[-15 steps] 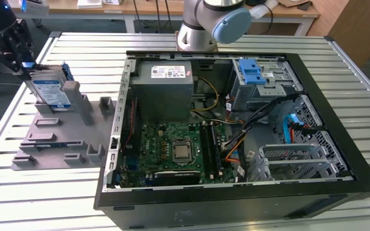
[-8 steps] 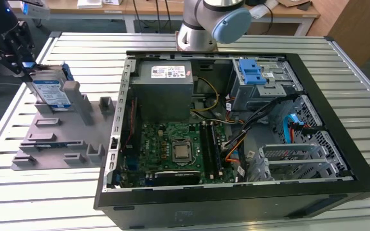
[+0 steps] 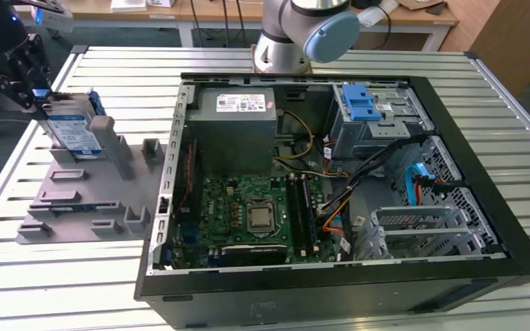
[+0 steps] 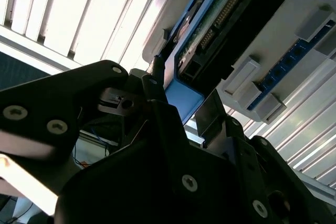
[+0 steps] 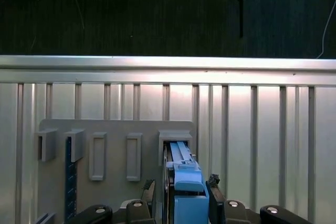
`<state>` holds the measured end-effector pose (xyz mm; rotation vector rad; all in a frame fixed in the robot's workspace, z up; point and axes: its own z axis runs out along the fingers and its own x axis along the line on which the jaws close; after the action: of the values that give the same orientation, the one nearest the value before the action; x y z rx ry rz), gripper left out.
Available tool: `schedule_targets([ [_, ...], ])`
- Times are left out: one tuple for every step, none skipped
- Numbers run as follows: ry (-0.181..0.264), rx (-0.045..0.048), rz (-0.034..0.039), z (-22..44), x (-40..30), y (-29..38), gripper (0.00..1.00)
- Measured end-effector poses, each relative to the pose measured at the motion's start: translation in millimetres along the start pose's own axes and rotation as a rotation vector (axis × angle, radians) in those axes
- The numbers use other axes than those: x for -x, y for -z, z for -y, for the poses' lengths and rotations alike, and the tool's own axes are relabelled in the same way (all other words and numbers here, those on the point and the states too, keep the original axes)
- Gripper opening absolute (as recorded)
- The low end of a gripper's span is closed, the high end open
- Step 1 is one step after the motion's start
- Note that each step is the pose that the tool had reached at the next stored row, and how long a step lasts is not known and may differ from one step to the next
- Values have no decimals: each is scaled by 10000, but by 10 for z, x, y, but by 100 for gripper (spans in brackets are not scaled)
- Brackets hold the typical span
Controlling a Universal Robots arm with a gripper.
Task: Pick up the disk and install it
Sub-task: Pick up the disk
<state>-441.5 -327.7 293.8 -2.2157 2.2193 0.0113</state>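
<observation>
The disk [image 3: 72, 129], silver with a blue-and-white label and a blue frame, stands on edge in a slot of the grey holder plate [image 3: 81, 200] at the exterior view's left. My gripper [image 3: 44, 96] is at its upper end. In both wrist views the disk's blue frame [image 5: 185, 182] lies between my two fingers. One finger [image 5: 149, 187] stands a little off the disk, the other finger [image 5: 212, 181] sits close against it. The gripper [image 4: 184, 90] is open around the disk [image 4: 210, 24].
An open computer case [image 3: 339, 172] lies on the slatted metal table [image 3: 513, 103] at the exterior view's right of the holder. Inside are a blue-latched drive cage [image 3: 375, 117], a grey power-supply box [image 3: 237, 124] and a green motherboard [image 3: 256, 214]. The arm's base [image 3: 288, 34] stands behind the case.
</observation>
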Motion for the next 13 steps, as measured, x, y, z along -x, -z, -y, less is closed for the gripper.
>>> schedule_targets([
  [0,0,0,0,0,-6,50],
  [0,-1,0,0,0,-13,50],
  [0,0,0,0,0,-20,50],
  [-1,-1,0,0,0,-26,50],
  [0,-1,0,0,0,-32,50],
  [0,0,0,0,0,-37,50],
  [0,1,-1,0,0,-40,50],
  [0,3,-1,0,0,-41,50],
  [0,2,-1,0,0,-44,50],
  [0,0,0,0,0,-47,50],
  [0,0,0,0,0,-48,50],
  [0,0,0,0,0,-50,50],
  [0,-1,0,0,0,-53,50],
])
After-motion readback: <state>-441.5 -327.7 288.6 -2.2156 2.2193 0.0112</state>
